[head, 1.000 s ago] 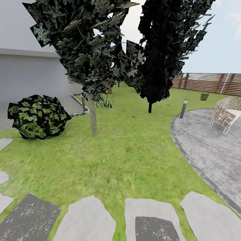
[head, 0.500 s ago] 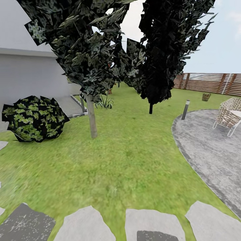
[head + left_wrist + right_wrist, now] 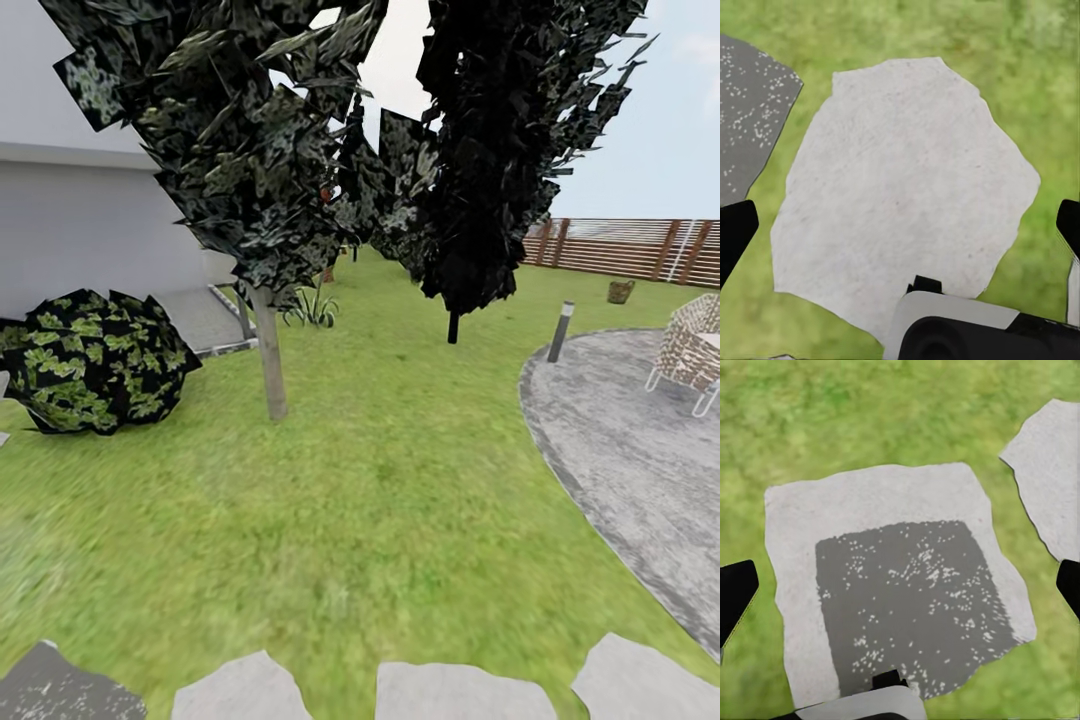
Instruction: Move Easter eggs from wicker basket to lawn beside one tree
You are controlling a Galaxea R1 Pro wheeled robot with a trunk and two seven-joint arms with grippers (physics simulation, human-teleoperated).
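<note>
You are on the approach, with nothing picked up yet; the wicker basket (image 3: pixel 621 291) sits far off on the lawn (image 3: pixel 380 500) near the fence (image 3: pixel 640 247), beyond the paved patio (image 3: pixel 630 450) and the garden chair (image 3: pixel 690 350); the eggs are too small to make out from here. The left gripper (image 3: pixel 900 225) hangs spread wide over a pale stepping stone (image 3: pixel 907 195), and the right gripper (image 3: pixel 900 585) is likewise parted and empty above a stone with a dark patch (image 3: pixel 900 585). Your next move, I judge, is to steer right toward the basket; note the pale-trunked tree (image 3: pixel 270 360) as a candidate drop spot.
</note>
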